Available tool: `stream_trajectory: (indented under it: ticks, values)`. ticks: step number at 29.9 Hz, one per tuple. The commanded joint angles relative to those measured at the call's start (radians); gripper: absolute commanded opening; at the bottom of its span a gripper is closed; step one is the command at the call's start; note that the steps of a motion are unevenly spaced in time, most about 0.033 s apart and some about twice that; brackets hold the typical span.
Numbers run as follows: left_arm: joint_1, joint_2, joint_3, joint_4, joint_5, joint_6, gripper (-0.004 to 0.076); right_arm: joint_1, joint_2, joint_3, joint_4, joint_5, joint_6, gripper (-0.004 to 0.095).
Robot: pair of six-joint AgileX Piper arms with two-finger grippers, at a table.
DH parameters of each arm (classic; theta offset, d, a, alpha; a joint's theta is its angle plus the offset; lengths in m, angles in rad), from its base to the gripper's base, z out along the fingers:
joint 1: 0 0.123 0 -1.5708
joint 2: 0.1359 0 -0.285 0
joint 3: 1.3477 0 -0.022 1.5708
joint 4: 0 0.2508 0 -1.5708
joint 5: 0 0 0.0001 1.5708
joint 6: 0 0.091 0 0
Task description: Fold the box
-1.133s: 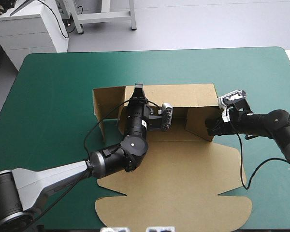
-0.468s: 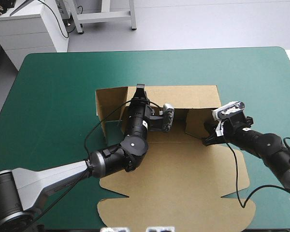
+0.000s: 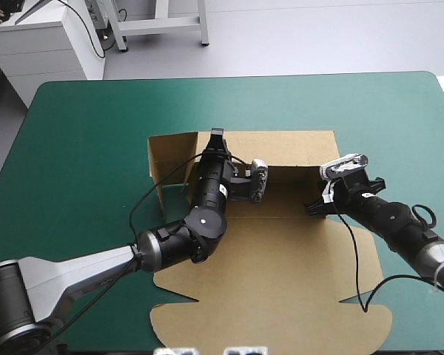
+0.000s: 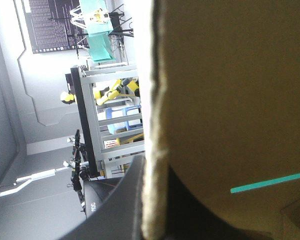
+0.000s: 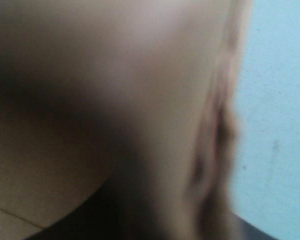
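**Side flap [image 3: 296, 186] swings in**

The right gripper [image 3: 313, 206] has drawn leftward, closing on the side flap of the box [image 3: 281, 281]. The left gripper [image 3: 214, 135] pinches the far wall [image 3: 281, 144]. The box lies mid-desk [image 3: 81, 148], lengthwise along the far edge.

There is one brown box [image 3: 281, 266] on one teal-green table [image 3: 81, 148], and there are two grippers: the left gripper [image 3: 215, 135] and the right gripper [image 3: 311, 207].

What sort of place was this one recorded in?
Probably a robot test bench: a teal-green covered table, a cut brown cardboard box sheet on it, and the black-finned left claw and right claw at its raised walls.
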State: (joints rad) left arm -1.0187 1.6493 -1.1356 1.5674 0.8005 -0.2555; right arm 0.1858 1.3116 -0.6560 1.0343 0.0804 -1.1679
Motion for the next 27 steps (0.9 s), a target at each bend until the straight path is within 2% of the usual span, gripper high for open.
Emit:
stream_trajectory:
  ticks: [1, 3, 6, 9, 12, 16, 18, 23, 27]
  values:
    - [-0.005, -0.043, -0.027, 0.083, -0.003, -0.014, -0.0008, -0.002, -0.008, -0.027, 0.013, -0.013, -0.02, -0.0005]
    - [-0.005, -0.043, -0.027, 0.085, -0.005, -0.023, -0.0008, -0.002, -0.007, -0.027, 0.013, -0.016, -0.02, -0.0017]
    - [-0.005, -0.043, -0.027, 0.085, -0.005, -0.119, -0.0006, -0.002, -0.004, -0.027, 0.015, -0.009, -0.011, -0.0019]
    - [-0.005, -0.043, -0.027, 0.087, -0.003, -0.149, 0.0048, -0.002, -0.002, -0.027, 0.049, 0.001, -0.011, -0.0018]
    - [-0.005, -0.043, -0.027, 0.117, -0.005, -0.15, 0.0164, -0.002, -0.002, -0.042, 0.057, 0.009, -0.011, -0.0018]
    - [-0.005, -0.043, -0.031, 0.181, -0.018, -0.208, 0.0361, -0.004, 0.002, -0.085, 0.057, 0.027, 0.047, -0.0018]
    - [-0.005, -0.043, -0.031, 0.181, -0.019, -0.22, 0.0421, -0.004, 0.01, -0.109, 0.055, 0.043, 0.068, -0.0018]
    - [-0.042, -0.043, -0.031, 0.181, 0.014, -0.22, 0.0434, -0.004, 0.072, -0.178, 0.042, 0.105, 0.153, -0.0018]
    - [-0.118, -0.043, -0.031, 0.181, 0.059, -0.22, 0.0434, -0.004, 0.138, -0.234, -0.055, 0.116, 0.26, -0.0018]
